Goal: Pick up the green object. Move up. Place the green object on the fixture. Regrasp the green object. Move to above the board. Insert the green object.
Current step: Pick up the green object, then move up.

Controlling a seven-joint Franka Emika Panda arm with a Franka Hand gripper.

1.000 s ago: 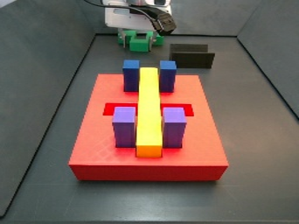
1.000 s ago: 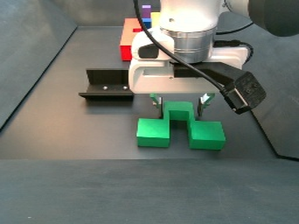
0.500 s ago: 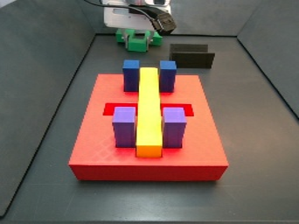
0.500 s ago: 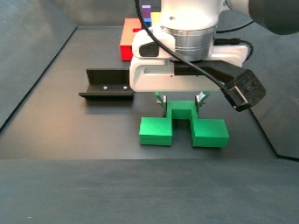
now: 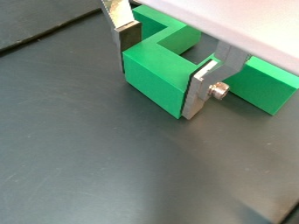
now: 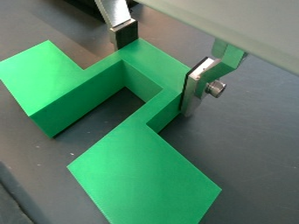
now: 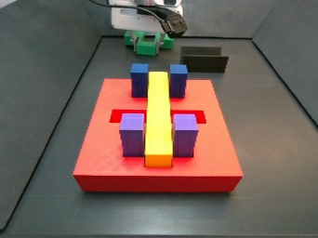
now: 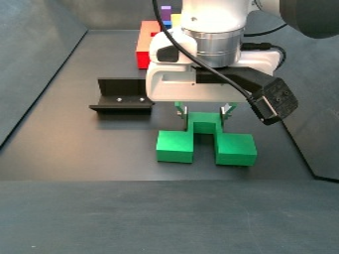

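Note:
The green object [image 8: 205, 139] is a U-shaped block lying flat on the dark floor; it also shows in a side view [image 7: 148, 41] at the far end. My gripper [image 8: 204, 114] stands straight over it. In both wrist views the silver fingers [image 5: 200, 90] [image 6: 200, 86] press on the two sides of the object's middle bridge [image 5: 158, 74] [image 6: 140, 74], so the gripper [image 5: 163, 66] [image 6: 163, 63] is shut on it. The block still rests on the floor.
The dark L-shaped fixture [image 8: 119, 96] stands beside the green object, also seen in a side view [image 7: 204, 60]. The red board [image 7: 155, 158] holds a yellow bar [image 7: 159, 116] and several blue and purple blocks. Grey walls [image 7: 62, 102] enclose the floor.
The two fingers have moved inward and come against the sides of the green object's bridge. The arm and the block have barely moved.

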